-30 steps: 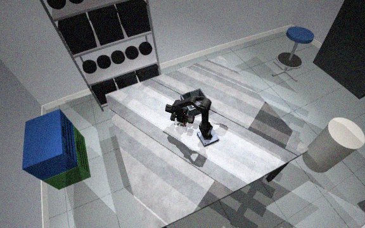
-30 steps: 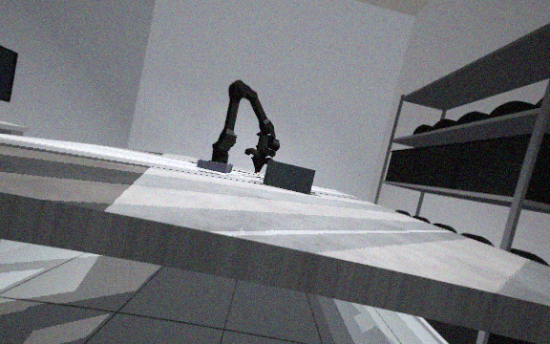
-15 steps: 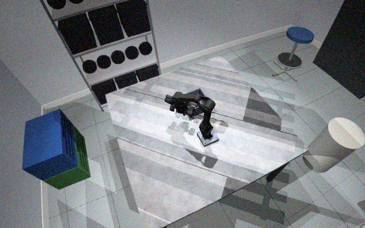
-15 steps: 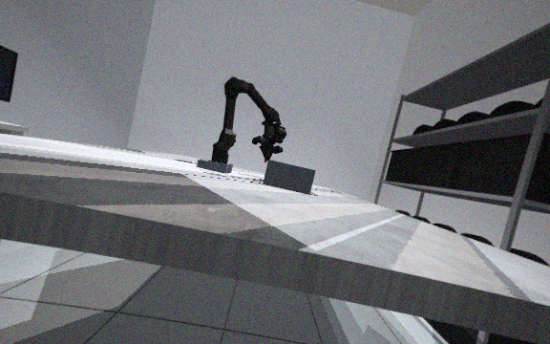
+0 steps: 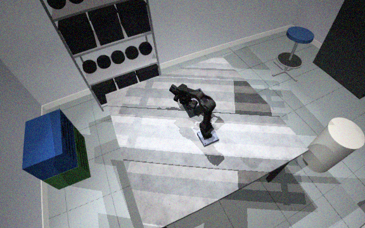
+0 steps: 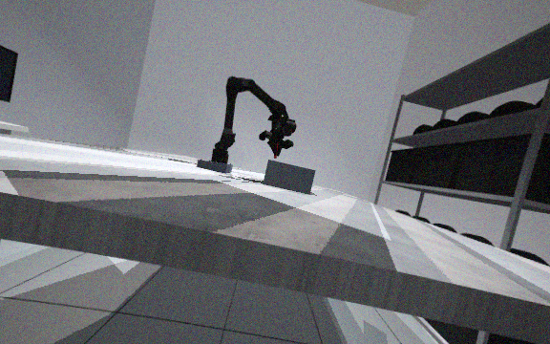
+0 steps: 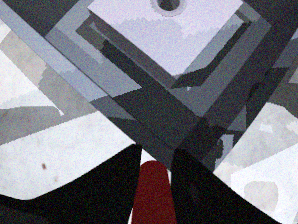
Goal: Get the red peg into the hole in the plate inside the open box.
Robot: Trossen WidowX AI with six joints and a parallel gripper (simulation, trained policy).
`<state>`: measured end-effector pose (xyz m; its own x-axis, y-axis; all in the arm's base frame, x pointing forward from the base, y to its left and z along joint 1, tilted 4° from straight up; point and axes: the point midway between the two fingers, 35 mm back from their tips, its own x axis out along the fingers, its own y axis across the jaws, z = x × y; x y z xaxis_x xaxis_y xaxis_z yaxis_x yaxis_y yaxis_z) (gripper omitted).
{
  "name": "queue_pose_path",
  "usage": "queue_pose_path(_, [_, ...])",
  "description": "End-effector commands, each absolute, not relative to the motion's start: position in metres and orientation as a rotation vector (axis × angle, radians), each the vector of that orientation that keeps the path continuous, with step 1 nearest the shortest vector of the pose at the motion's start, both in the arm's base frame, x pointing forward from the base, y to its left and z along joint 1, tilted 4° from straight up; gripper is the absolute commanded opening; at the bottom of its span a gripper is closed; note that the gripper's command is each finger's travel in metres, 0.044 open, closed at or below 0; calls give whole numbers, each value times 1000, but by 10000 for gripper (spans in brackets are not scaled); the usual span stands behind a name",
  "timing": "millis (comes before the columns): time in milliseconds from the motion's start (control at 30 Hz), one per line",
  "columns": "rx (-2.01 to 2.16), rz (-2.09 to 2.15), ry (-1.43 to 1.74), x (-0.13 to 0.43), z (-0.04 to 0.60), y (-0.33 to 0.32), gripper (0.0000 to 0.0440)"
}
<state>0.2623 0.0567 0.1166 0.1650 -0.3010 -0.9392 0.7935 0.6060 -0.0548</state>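
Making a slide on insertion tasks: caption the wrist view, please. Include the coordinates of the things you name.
Black gripper [image 7: 157, 156] closed on a dark red peg [image 7: 153, 192], a grey open box [image 7: 67, 62] with a pale holed plate [image 7: 170, 42] ahead.
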Motion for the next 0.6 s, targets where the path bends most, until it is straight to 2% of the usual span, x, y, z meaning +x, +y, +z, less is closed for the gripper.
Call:
queue_pose_path(0, [530,-854,1134,275,118,43,0])
queue_pose_path(567, [545,-861,1148,320,97,-21,0])
